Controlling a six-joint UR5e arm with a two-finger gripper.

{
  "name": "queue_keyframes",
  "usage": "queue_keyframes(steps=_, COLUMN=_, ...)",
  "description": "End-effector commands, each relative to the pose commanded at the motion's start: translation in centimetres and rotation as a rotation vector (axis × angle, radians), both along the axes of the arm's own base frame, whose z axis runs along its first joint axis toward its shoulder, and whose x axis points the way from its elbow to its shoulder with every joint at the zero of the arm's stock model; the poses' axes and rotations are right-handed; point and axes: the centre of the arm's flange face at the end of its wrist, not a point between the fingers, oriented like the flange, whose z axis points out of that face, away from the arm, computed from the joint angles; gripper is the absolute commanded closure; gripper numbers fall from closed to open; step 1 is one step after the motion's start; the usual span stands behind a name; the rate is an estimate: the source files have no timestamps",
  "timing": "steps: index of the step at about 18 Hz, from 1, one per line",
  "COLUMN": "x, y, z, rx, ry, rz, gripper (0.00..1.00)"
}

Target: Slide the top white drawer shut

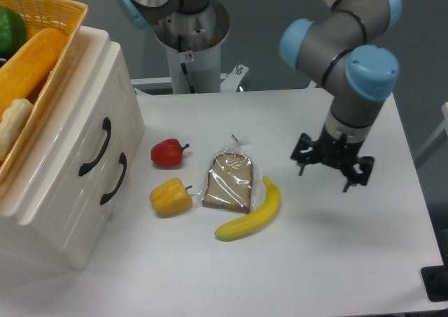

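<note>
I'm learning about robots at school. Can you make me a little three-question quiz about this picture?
1. True or false: the gripper is holding the banana.
2. Which food lies nearest the lower drawer? A) the red pepper B) the yellow pepper C) the bagged bread slice
3. Fill in: the top white drawer has a curved ____ handle.

Key:
1. False. It hangs empty over the table, apart from the banana.
2. B
3. black
</note>
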Motion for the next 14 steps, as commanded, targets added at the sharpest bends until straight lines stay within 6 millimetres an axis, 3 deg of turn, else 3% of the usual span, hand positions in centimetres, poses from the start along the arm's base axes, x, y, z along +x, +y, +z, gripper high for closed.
queue_keyframes(steps=5, x=-0.8, y=-0.9, z=-1.6, rx=-0.070, ry=0.012, rz=-0.141, gripper=0.00)
queue_keyframes(steps=7, x=-2.0, y=-1.9, z=-2.9, rx=-0.094, ry=0.000, rz=-0.144, gripper=0.00)
queue_keyframes(steps=11, x=-2.7, y=-2.5, z=-5.1, rx=-0.198, ry=-0.008, rz=-0.149, gripper=0.00)
queue_keyframes(steps=14, x=-3.1, y=-2.8, z=-5.0, rx=-0.197, ry=-0.004, rz=-0.144, gripper=0.00)
